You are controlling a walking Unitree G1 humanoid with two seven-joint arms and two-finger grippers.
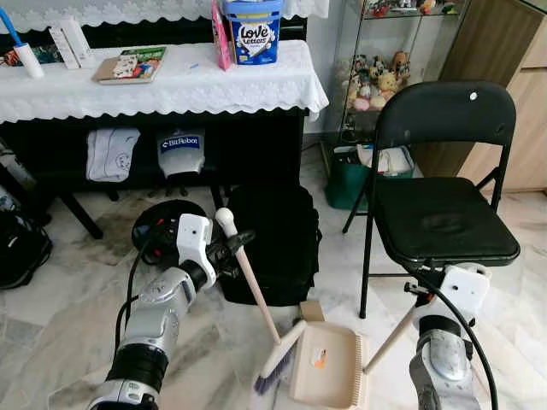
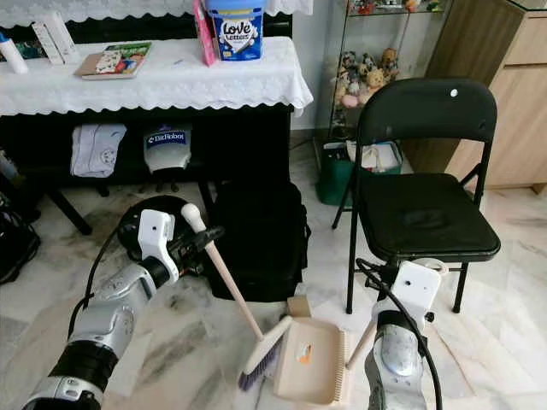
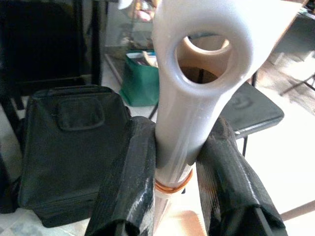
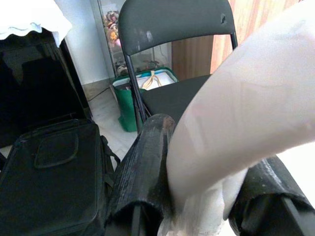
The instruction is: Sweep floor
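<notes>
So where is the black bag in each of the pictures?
Left eye view: black bag on the floor at centre, behind the brush handle.
Right eye view: centre, just past the left pincer.
Left wrist view: at, beyond the pincer fingers.
Right wrist view: at, beside the right pincer.
Shared landmark: the black folding chair.
</notes>
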